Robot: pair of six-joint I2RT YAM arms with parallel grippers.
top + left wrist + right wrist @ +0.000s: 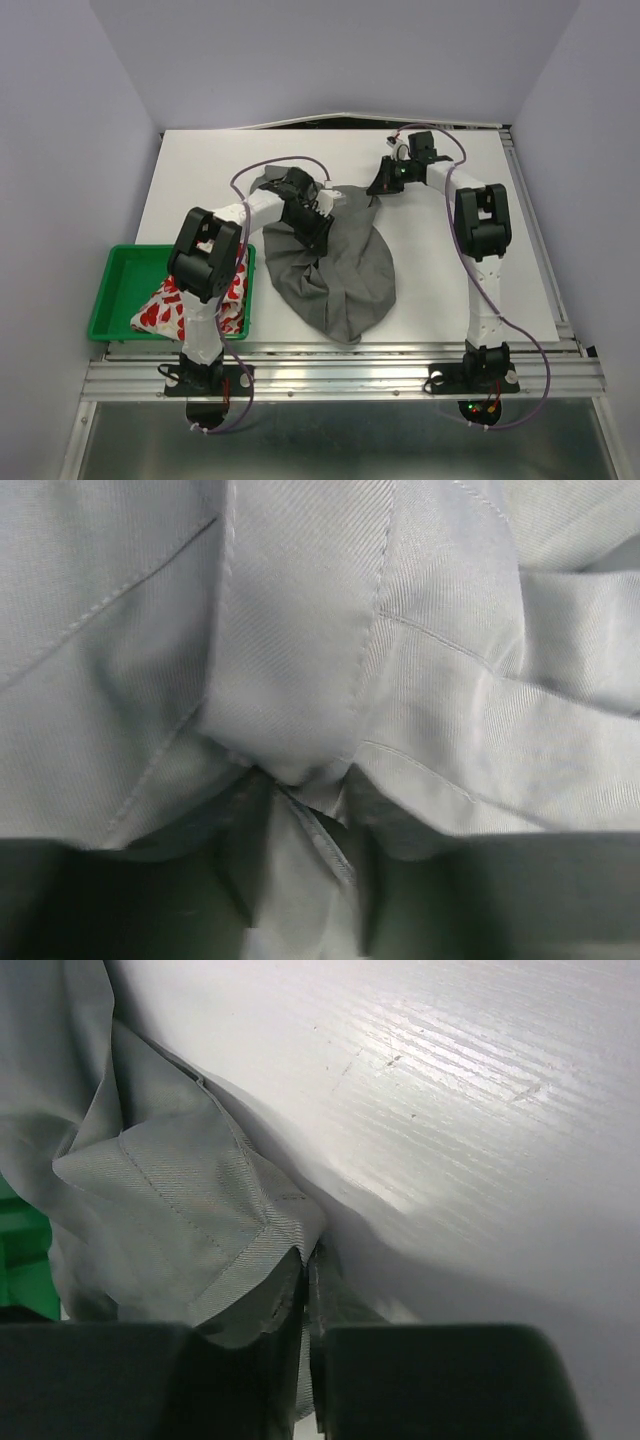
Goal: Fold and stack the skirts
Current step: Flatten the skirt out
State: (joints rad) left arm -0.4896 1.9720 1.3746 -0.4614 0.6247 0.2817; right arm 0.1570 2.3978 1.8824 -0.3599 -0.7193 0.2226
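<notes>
The dark grey skirt [340,270] lies bunched in the middle of the table. My left gripper [316,232] is down on its middle and is closing on a fold of the grey cloth [300,630], which fills the left wrist view. My right gripper [384,181] is shut on the skirt's far right corner [180,1200], low over the white table. The white skirt with red print [190,305] lies folded in the green tray [120,262] at the near left.
The tray stands at the table's near left edge; a bit of its green [20,1250] shows in the right wrist view. Bare white table [470,150] lies round the grey skirt. Walls close the back and both sides.
</notes>
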